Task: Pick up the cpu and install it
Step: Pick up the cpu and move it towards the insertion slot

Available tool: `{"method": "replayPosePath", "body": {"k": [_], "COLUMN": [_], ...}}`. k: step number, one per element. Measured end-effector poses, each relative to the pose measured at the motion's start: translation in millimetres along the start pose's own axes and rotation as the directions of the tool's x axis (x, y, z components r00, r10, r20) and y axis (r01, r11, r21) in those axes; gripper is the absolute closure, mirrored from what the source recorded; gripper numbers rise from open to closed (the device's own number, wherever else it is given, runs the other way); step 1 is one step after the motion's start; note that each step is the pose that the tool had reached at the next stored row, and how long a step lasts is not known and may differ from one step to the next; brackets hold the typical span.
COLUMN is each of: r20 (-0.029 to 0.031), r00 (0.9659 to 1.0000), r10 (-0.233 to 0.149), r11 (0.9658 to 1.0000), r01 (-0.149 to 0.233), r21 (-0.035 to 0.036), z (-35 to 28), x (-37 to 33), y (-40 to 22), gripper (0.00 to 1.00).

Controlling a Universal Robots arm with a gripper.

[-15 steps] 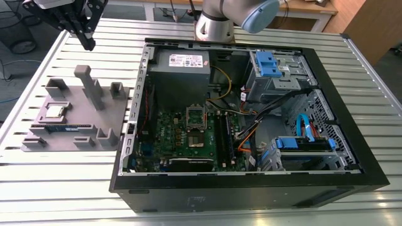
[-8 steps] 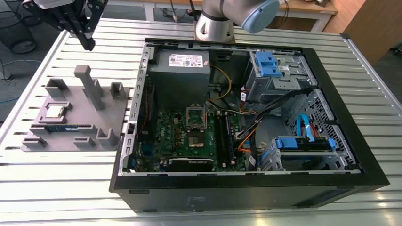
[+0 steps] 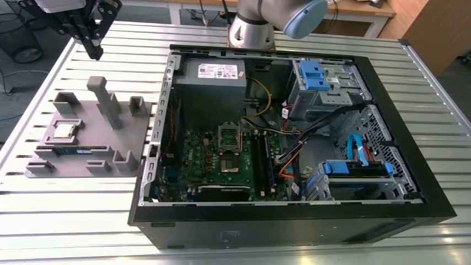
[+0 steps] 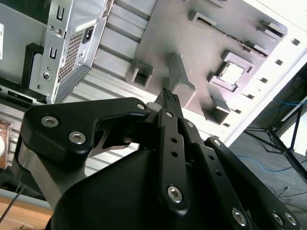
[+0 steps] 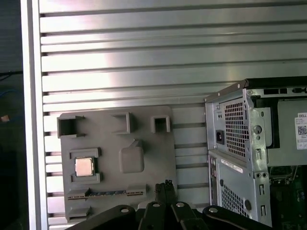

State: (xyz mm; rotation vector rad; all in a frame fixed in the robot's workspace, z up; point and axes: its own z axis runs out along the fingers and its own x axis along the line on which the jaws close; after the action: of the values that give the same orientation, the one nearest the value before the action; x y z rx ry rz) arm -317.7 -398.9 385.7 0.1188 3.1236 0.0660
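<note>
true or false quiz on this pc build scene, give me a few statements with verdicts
1. The cpu sits in a recess of the gray tray. True.
2. The gripper is holding the cpu. False: it hangs above the tray, shut and holding nothing.
3. A memory stick lies on the tray next to the cpu. True.
4. The computer case is closed by a side panel. False: it lies open, and the motherboard shows inside.
5. The tray stands inside the case. False: it rests on the slatted table, on the exterior view's left of the case.
</note>
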Motion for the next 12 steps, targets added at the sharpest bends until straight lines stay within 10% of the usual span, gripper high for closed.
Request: {"method": "replayPosePath", "body": {"k": [12], "r20": [-0.0022], "r00": [1.0000], "r10": [0.000], "r11": [1.0000], "r01": [0.000], "r21": [0.0003], "z": [0.0], "x": [0.8], "y": [-0.1], "gripper": [0.89]}}
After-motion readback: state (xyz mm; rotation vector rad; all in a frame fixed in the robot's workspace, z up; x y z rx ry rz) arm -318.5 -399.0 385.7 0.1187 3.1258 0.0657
